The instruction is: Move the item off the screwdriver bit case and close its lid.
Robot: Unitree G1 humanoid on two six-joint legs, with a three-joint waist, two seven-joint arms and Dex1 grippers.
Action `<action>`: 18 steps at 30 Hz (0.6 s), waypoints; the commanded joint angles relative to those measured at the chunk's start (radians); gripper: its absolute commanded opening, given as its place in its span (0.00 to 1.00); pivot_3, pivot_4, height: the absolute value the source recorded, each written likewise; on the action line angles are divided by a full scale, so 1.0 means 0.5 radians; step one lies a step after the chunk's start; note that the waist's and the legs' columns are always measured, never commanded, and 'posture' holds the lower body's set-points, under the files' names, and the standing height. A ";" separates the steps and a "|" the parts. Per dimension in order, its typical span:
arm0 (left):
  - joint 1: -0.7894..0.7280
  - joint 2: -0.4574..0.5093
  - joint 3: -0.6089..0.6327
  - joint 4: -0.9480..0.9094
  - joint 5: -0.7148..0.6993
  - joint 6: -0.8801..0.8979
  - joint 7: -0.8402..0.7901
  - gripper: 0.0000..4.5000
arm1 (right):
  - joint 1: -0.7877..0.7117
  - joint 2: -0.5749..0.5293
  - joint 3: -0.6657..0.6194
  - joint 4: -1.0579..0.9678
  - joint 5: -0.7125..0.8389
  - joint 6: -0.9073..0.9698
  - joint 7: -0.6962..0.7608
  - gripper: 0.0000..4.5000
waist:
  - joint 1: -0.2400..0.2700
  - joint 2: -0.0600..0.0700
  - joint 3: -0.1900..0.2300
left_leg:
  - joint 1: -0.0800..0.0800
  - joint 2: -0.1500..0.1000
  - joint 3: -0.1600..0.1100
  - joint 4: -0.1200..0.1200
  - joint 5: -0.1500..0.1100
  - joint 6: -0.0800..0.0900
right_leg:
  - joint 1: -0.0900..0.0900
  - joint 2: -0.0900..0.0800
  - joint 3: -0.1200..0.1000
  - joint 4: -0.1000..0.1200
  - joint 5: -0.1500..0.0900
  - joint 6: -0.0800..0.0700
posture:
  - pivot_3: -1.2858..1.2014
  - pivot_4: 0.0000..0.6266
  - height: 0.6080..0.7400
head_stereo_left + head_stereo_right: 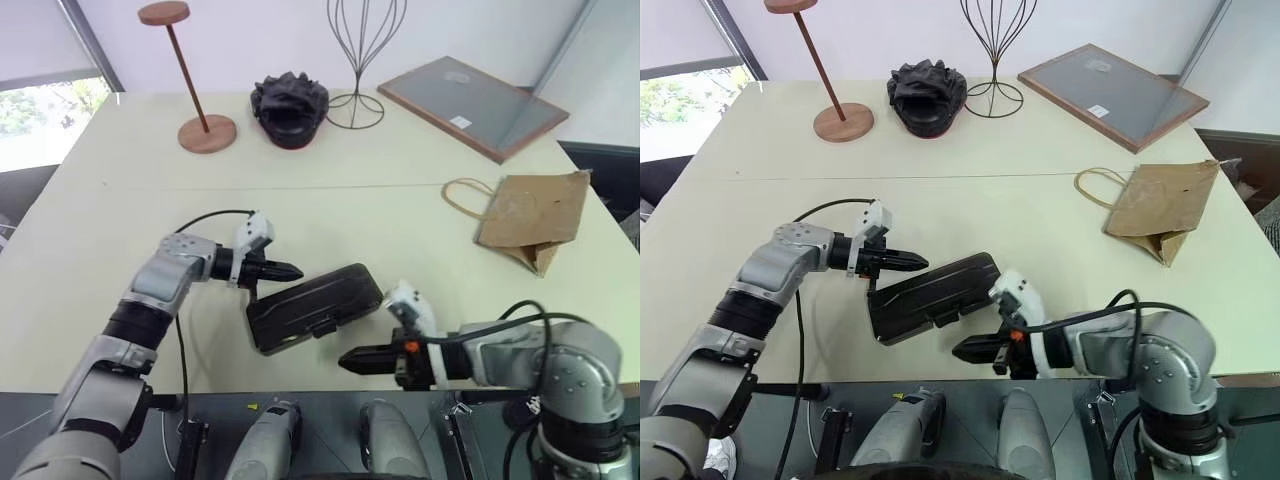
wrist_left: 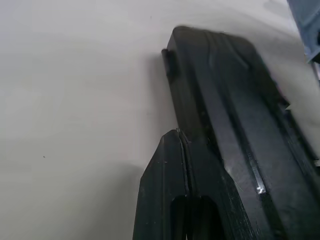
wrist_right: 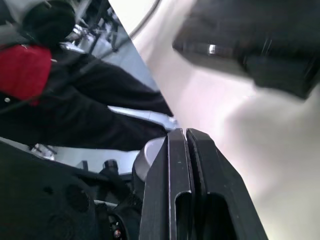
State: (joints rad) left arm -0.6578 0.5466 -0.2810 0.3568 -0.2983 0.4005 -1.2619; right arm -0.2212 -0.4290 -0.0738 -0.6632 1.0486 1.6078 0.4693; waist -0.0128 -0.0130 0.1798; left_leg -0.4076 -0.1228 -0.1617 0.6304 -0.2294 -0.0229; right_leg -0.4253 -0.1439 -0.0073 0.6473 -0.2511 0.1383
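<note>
We have the screwdriver bit case (image 1: 314, 305) lying flat near the front edge of the pale surface (image 1: 330, 215), and it looks shut, its dark lid (image 1: 932, 290) down over the base. The paper bag (image 1: 530, 215) sits well apart from the case, off to our right and farther back, handles looped toward the case, so nothing rests on the case now.

Our left gripper (image 1: 292, 270) reaches in at the case's far left corner, fingers pressed together with nothing between them; the left wrist view shows the tips right against the case's edge, which reads to us as a push or a steadying touch rather than a grasp. Our right gripper (image 1: 350, 361) hangs just in front of the case, near its right end, fingers likewise closed flat on each other and empty, pointing across toward the left arm.

Whether the latch tab has actually caught, we cannot tell: the lid is dark, the latch edge is hard to make out, and the right wrist view is blurred. The bits inside are hidden. Whether the left fingers truly touch stays uncertain.
</note>
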 commanded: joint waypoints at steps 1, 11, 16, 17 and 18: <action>-0.105 -0.040 0.018 0.097 0.073 -0.104 -0.006 0.00 | -0.036 0.209 0.076 0.095 -0.021 0.013 -0.301 0.02 | -0.001 0.000 0.000 | 0.000 0.000 0.000 0.000 0.000 0.000 | 0.000 0.000 0.000 0.000 0.000 0.000 | 0.52 0.24 1.00; -0.210 -0.158 -0.007 0.254 0.197 -0.220 -0.061 0.00 | 0.023 0.614 0.095 0.233 -0.293 0.013 -0.868 0.02 | -0.005 0.000 -0.001 | 0.000 -0.001 -0.001 0.000 0.000 0.000 | -0.001 0.001 0.000 0.002 0.002 0.001 | 0.52 0.24 1.00; -0.210 -0.188 -0.024 0.264 0.238 -0.252 -0.097 0.00 | 0.065 0.573 0.175 0.156 -0.417 0.008 -0.904 0.02 | -0.005 0.001 -0.003 | 0.001 -0.001 -0.001 0.000 0.000 0.000 | 0.000 0.001 0.000 0.002 0.002 0.001 | 0.52 0.24 1.00; -0.204 -0.195 -0.030 0.261 0.250 -0.266 -0.104 0.00 | 0.070 0.585 0.173 0.147 -0.435 0.004 -0.908 0.02 | -0.005 0.001 -0.003 | 0.001 -0.001 -0.001 0.000 0.000 0.000 | 0.000 0.001 0.000 0.002 0.002 0.002 | 0.52 0.24 1.00; -0.194 -0.203 -0.039 0.261 0.267 -0.294 -0.105 0.00 | 0.069 0.595 0.175 0.144 -0.459 -0.011 -0.913 0.02 | -0.005 0.001 -0.003 | 0.001 -0.001 -0.001 0.000 0.000 0.000 | 0.000 0.001 0.000 0.002 0.002 0.002 | 0.52 0.24 1.00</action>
State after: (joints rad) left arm -0.7416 0.4470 -0.2996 0.4995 -0.1777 0.2824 -1.3060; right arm -0.2010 -0.1298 0.0152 -0.5891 0.8691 1.5987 0.0434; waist -0.0152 -0.0123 0.1783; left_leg -0.4071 -0.1232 -0.1622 0.6306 -0.2293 -0.0230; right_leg -0.4253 -0.1433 -0.0073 0.6482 -0.2500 0.1391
